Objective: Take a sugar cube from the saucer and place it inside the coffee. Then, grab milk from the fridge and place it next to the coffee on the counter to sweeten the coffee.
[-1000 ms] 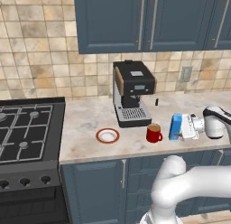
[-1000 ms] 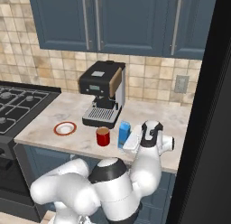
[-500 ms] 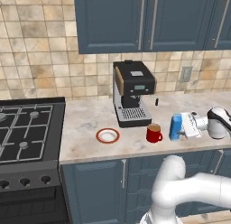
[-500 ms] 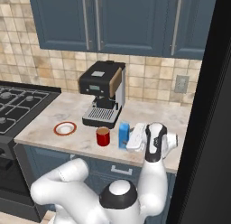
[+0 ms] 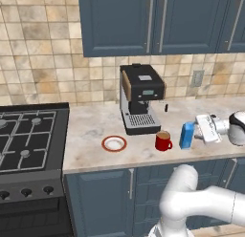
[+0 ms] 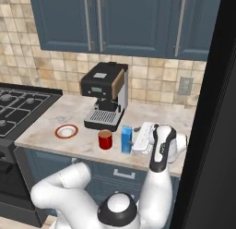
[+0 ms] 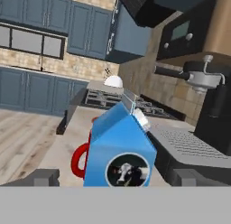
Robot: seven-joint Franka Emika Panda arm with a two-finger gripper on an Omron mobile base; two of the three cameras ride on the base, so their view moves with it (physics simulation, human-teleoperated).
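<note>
Two task items stand side by side on the beige marbled stone counter (image 5: 91, 131): the small blue gable-top milk carton (image 5: 187, 135) sits upright just beside the red coffee mug (image 5: 163, 141), which is the placement the task requires. The white two-finger gripper (image 5: 205, 128) lies level with jaws spread wide and the carton still between them, judged a release. The white saucer with reddish-orange rim (image 5: 114, 143) rests apart, left of the mug.

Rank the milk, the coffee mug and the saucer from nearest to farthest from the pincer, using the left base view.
1. milk, within the open pincer
2. coffee mug, past the carton
3. saucer, farthest, toward the stove
</note>
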